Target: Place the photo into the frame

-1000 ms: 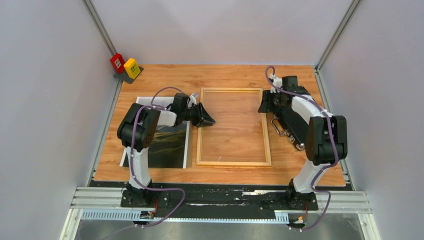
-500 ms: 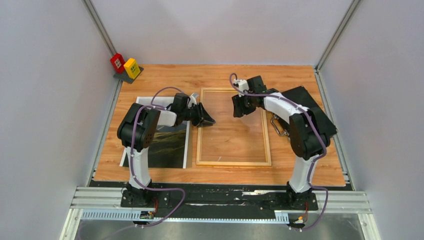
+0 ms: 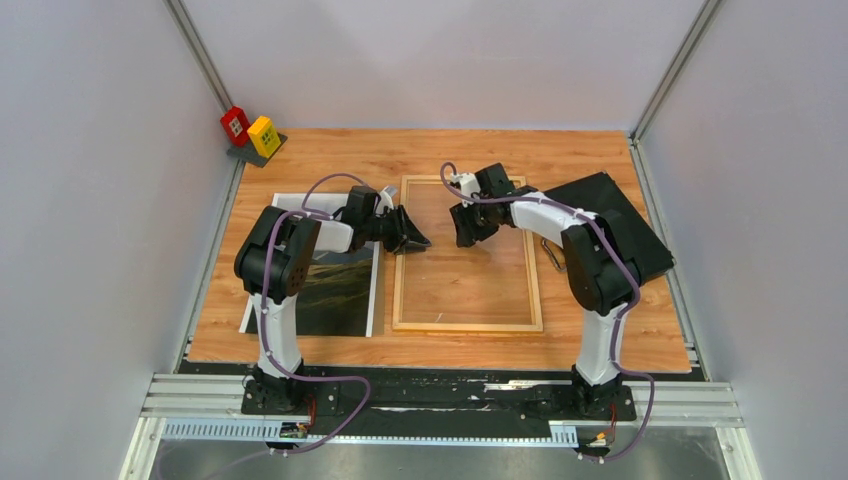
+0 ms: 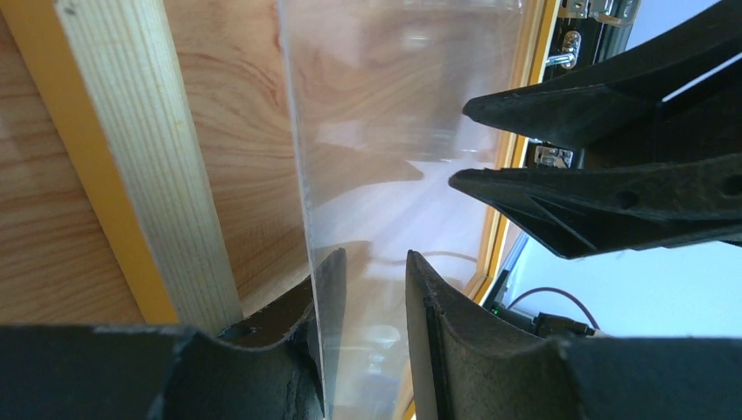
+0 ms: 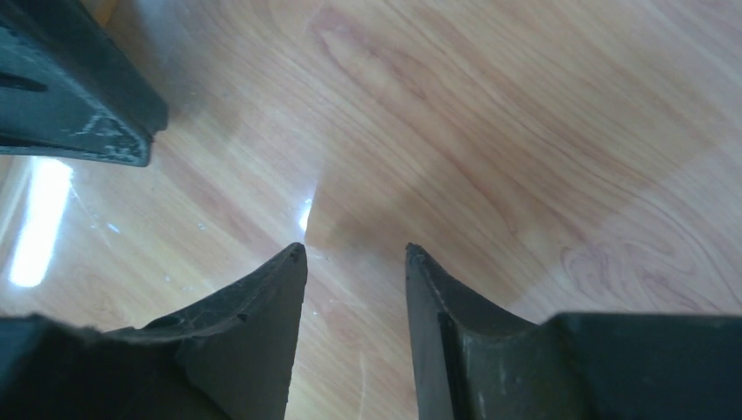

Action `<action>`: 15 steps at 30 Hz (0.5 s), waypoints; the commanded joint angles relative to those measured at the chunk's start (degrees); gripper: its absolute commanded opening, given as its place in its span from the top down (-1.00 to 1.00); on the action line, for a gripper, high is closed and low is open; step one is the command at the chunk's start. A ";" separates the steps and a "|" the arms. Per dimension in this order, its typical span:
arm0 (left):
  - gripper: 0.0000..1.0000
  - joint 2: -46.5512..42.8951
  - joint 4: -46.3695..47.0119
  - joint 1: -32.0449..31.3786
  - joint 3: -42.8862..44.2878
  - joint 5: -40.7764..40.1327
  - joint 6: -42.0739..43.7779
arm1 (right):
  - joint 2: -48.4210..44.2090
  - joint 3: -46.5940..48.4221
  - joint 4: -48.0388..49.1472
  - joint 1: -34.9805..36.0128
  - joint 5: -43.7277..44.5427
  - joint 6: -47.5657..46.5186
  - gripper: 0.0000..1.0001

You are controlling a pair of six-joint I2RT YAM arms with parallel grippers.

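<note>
The frame (image 3: 534,262) lies flat mid-table, light wood side (image 4: 149,157) up, with its clear pane (image 4: 394,87) inside. My left gripper (image 3: 412,238) sits at the frame's left rail, open. In the left wrist view one of its fingers (image 4: 331,289) lies behind the pane's raised edge while the other stands apart, with my left gripper (image 4: 374,255) not closed on the pane. My right gripper (image 3: 468,225) hovers open over the pane's upper part, facing the left one. Nothing is between the fingers of my right gripper (image 5: 354,251). The photo (image 3: 340,290) lies on the table left of the frame, partly hidden by the left arm.
A black case (image 3: 612,225) with metal handles lies right of the frame under the right arm. Red and yellow blocks (image 3: 250,130) stand at the back left corner. White walls close in both sides.
My right arm has swung left from the black case to over the frame's pane, close to the left gripper. The left arm and the photo have not moved.
</note>
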 commanded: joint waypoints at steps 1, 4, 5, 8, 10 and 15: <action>0.20 0.79 -2.66 -0.34 0.27 -2.66 3.29 | 1.58 -1.40 2.93 0.24 1.62 -1.05 0.10; 0.19 0.73 -2.43 -0.34 0.18 -2.94 3.64 | 1.72 -2.39 3.62 0.11 1.65 -1.06 0.11; 0.19 0.68 -2.63 -0.34 0.23 -3.02 3.82 | 1.74 -2.61 3.79 0.12 1.74 -1.06 0.11; 0.14 0.27 -3.07 -0.34 0.26 -3.39 4.62 | 1.49 -2.91 3.94 0.11 2.00 -1.31 0.11; 0.09 -0.14 -3.77 -0.34 0.53 -3.62 5.18 | 1.34 -2.92 3.98 0.06 2.11 -1.45 0.11; -0.04 -1.93 -7.73 -0.26 1.77 -4.72 7.85 | 1.16 -3.16 4.00 0.10 2.26 -1.59 0.11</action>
